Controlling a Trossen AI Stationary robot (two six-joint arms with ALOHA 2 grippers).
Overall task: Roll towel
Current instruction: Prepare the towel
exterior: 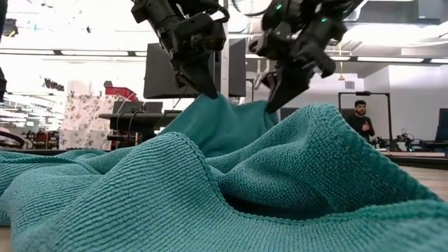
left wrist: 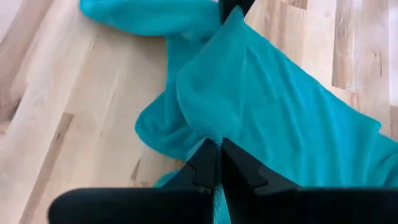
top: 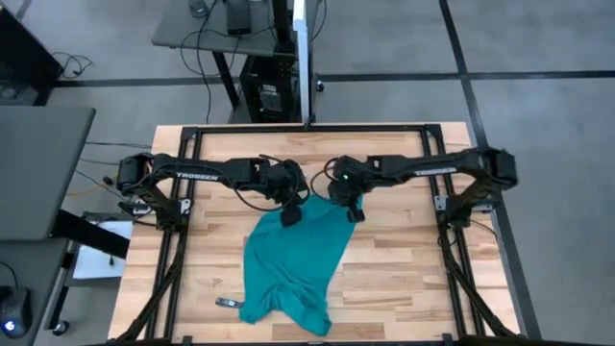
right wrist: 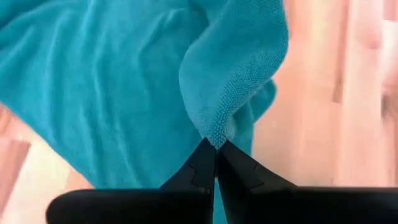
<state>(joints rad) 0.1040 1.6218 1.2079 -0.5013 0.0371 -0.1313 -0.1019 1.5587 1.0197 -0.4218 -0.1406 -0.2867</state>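
You are pinching the towel (top: 293,264) at its far edge with both grippers: left gripper (top: 290,217) and right gripper (top: 354,213), jaws closed on cloth, the rest lying rumpled on the desk (top: 404,279). "TROSSEN" is showing on both arms.

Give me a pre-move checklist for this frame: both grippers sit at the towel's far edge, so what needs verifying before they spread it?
1. Left gripper shut on the teal towel: ok.
2. Right gripper shut on a towel corner: ok.
3. Both pinched points lifted off the wooden table: ok.
4. Towel flat and spread: not ok, it lies bunched and creased.
5. Small dark object beside the towel's near end, clear of the cloth: ok.
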